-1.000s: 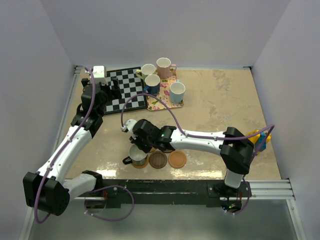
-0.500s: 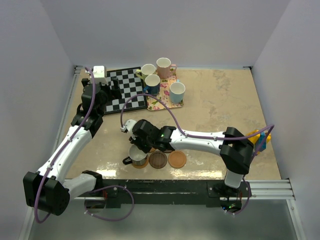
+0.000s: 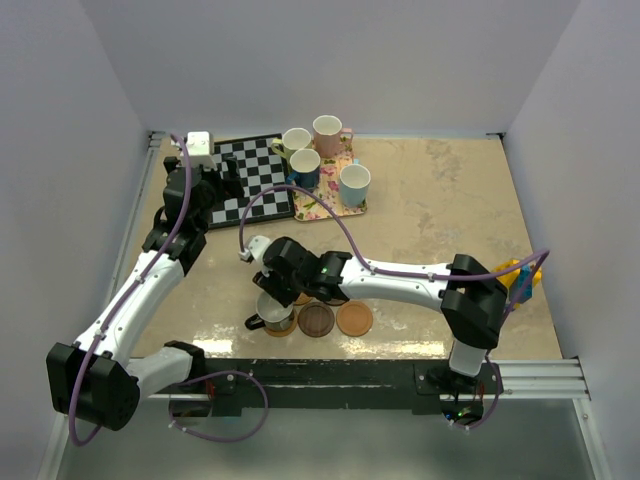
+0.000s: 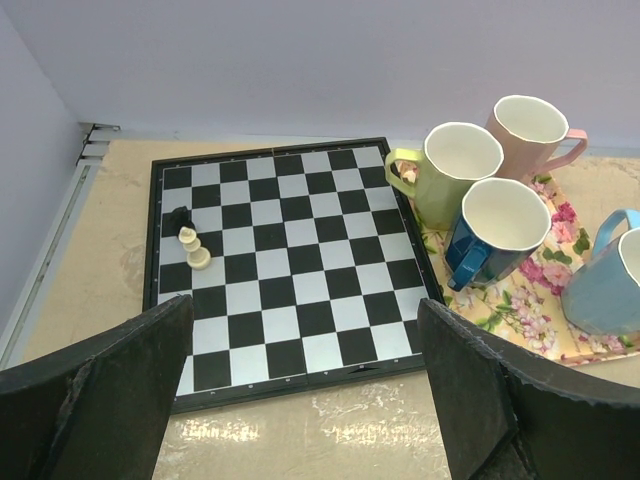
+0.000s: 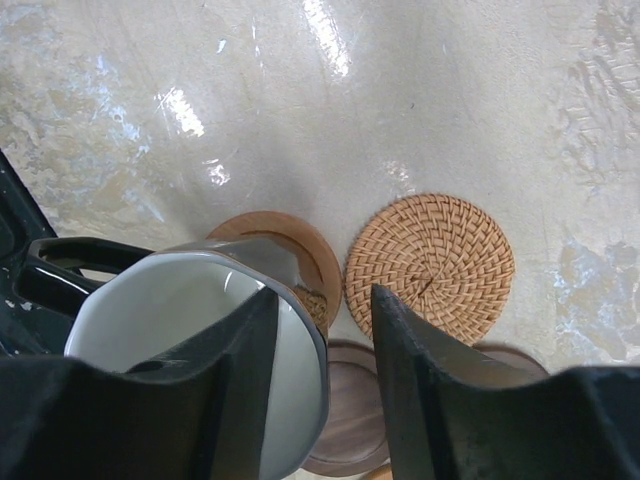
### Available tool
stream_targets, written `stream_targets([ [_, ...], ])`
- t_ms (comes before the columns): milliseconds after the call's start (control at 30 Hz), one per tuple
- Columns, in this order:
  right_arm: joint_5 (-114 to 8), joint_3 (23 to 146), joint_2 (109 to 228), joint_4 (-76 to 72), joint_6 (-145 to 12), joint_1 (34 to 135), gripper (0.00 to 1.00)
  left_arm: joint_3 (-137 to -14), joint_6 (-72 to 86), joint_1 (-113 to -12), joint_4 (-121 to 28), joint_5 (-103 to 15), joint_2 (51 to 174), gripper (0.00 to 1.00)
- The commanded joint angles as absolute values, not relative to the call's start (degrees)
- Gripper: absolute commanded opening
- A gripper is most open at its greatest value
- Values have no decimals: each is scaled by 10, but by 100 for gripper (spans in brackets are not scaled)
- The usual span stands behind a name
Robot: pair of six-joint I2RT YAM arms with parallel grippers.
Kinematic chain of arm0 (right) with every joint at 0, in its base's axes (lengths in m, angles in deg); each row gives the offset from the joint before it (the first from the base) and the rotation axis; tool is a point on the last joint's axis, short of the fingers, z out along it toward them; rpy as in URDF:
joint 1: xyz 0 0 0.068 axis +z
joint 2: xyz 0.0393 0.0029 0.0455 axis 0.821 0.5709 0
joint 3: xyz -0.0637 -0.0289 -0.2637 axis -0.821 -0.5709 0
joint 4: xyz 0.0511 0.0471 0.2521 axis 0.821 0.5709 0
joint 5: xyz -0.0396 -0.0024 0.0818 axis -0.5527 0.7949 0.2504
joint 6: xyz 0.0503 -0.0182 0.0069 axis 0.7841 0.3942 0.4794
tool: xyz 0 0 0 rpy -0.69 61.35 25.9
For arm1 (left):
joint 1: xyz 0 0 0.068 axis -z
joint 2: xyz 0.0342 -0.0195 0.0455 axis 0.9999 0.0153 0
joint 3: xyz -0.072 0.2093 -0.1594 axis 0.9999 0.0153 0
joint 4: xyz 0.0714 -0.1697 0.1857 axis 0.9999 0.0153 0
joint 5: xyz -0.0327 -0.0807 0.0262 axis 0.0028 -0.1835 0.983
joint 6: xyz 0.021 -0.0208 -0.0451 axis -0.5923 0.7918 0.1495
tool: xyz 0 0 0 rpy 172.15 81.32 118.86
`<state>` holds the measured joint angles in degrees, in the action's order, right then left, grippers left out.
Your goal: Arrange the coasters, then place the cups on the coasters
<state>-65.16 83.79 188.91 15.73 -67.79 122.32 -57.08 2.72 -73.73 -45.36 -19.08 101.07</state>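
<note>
The black cup (image 3: 272, 316) with its white inside (image 5: 170, 320) stands on an orange-brown coaster (image 3: 286, 329) near the table's front. My right gripper (image 3: 274, 292) hangs over it, open: one finger inside the cup, the other outside, clear of the rim (image 5: 322, 300). Next to the cup lie a woven coaster (image 5: 430, 268), a smooth orange-brown coaster (image 5: 305, 248) and a dark brown coaster (image 3: 316, 320). The yellow-green cup (image 3: 296, 142), pink cup (image 3: 328, 130), dark blue cup (image 3: 304, 165) and light blue cup (image 3: 354, 182) stand on the floral tray (image 3: 335, 208). My left gripper (image 4: 305, 305) is open above the chessboard's near edge.
A chessboard (image 3: 250, 175) lies at the back left with two small pieces (image 4: 190, 240) on it. A yellow object (image 3: 520, 275) sits by the right wall. The right arm stretches across the table's middle.
The right gripper's jaws have spread apart and let go of the black cup's rim. The cup stays where it stood. The left arm has not moved.
</note>
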Motion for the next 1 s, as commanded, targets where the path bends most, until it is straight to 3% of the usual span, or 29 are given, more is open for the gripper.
stream_targets([
  [0, -654, 861, 1866, 141, -686, 1227, 54, -570, 23, -737, -475, -196, 1011, 98],
  [100, -637, 862, 1847, 139, -694, 1227, 65, -570, 23, -737, -475, -196, 1011, 98],
  [300, -624, 874, 1802, 164, -709, 1227, 73, -571, 23, -737, -476, -195, 1013, 98],
  [500, -651, 901, 1752, 192, -697, 1209, 76, -571, 23, -737, -475, -196, 1012, 98],
  [700, -681, 959, 1740, 214, -614, 1060, 77, -570, 22, -737, -475, -190, 1008, 98],
  [967, -729, 1044, 1844, 190, -603, 938, 73, -570, 22, -737, -476, -191, 1008, 98],
])
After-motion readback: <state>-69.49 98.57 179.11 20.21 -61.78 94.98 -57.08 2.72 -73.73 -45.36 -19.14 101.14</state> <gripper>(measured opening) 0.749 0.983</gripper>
